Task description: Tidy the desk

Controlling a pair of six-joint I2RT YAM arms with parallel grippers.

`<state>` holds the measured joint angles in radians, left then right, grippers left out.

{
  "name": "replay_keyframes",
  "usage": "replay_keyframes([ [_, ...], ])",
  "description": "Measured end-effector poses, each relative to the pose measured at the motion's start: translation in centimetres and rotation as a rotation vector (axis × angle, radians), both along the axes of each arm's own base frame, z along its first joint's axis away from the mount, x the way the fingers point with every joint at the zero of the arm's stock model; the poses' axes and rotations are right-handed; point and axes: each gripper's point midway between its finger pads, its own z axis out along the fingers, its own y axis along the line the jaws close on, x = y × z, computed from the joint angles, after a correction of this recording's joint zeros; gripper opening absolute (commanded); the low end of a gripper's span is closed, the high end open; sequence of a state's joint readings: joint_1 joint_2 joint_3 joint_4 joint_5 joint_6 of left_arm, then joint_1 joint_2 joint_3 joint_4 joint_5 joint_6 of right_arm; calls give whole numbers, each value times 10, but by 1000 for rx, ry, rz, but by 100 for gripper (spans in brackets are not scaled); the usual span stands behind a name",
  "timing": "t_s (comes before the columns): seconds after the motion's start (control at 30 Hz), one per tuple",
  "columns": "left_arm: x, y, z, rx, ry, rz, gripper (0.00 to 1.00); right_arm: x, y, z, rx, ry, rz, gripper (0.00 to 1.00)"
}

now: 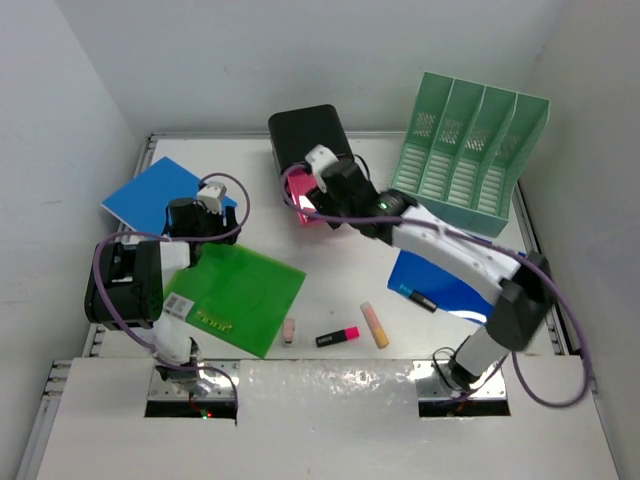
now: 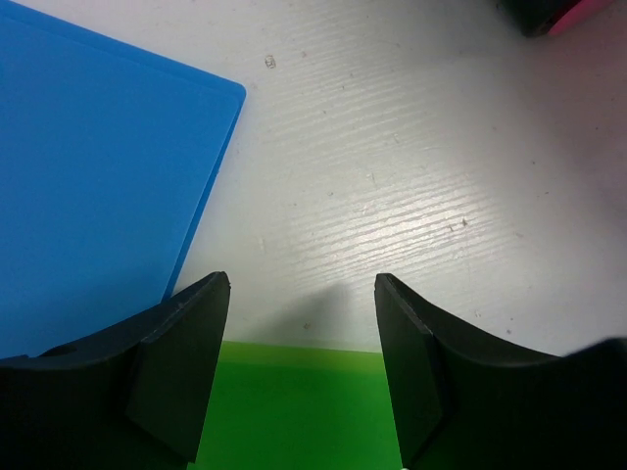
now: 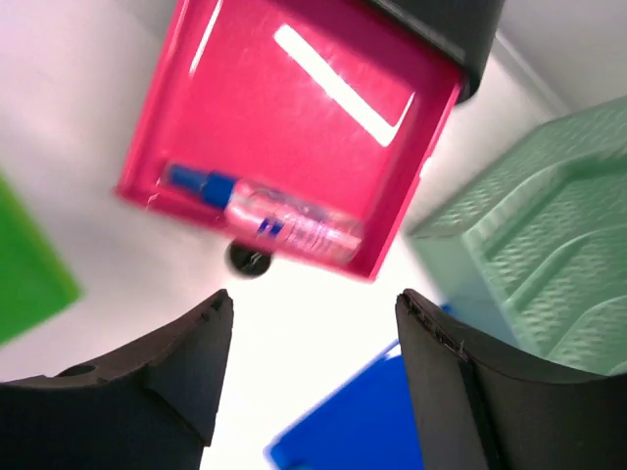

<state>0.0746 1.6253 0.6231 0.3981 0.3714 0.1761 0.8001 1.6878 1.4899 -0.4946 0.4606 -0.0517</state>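
Desk (image 1: pixel 340 265): white, stiff, heavy, spans the whole top view under everything; judged not graspable, so work its loose items instead. Green folder (image 1: pixel 240 295): thin, slick, take by an edge. Pink highlighter (image 1: pixel 338 336): light, pinch mid-barrel. Left gripper (image 2: pixel 302 294) and right gripper (image 3: pixel 313 308): jaws wide apart, both empty.

I see the file sorter (image 1: pixel 468 150) at the far right of the desk (image 1: pixel 340 270), with the drawer box (image 1: pixel 305 130) left of it and a pen (image 3: pixel 284 220) lying in its open drawer (image 3: pixel 294 108). The first folder (image 1: pixel 145 195) lies far left, the second folder (image 1: pixel 245 295) before it, and the third folder (image 1: pixel 450 285) at right. An eraser (image 1: pixel 289 331), highlighter (image 1: pixel 337 336) and marker (image 1: pixel 375 324) line up near the front edge.
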Motion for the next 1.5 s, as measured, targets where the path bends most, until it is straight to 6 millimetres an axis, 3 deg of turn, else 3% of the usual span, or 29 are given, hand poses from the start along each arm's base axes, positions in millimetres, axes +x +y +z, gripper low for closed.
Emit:
replay_keyframes([
  [0.1, 0, -1, 0, -4, 1, -5, 59, -28, -11, -6, 149, -6, -7, 61],
  [0.17, -1, -2, 0, -5, 2, -8, 59, -43, -18, -28, 204, 22, -29, 60],
  [0.3, -1, -2, 1, -9, 6, -12, 59, -67, -30, -90, 242, 117, -79, 60],
  [0.37, 0, -2, 1, -9, 5, -12, 59, -74, -33, -110, 247, 150, -98, 60],
  [0.57, -1, -2, 0, -8, 11, -13, 59, -55, -11, -125, 314, 130, -111, 59],
  [0.77, -1, -2, 0, -7, 14, -14, 59, -31, -4, -146, 338, 99, -158, 38],
  [0.87, -2, -2, -1, -7, 16, -13, 59, -19, -3, -146, 355, 64, -183, 36],
  [1.0, -2, -2, -1, -8, 17, -14, 59, -2, 0, -127, 399, 0, -194, 35],
  [1.27, -3, -3, -2, -8, 24, -15, 59, 27, -2, -110, 466, -47, -212, 33],
  [1.5, -3, -2, -2, -5, 23, -16, 59, 62, 18, -73, 532, -138, -189, 35],
])
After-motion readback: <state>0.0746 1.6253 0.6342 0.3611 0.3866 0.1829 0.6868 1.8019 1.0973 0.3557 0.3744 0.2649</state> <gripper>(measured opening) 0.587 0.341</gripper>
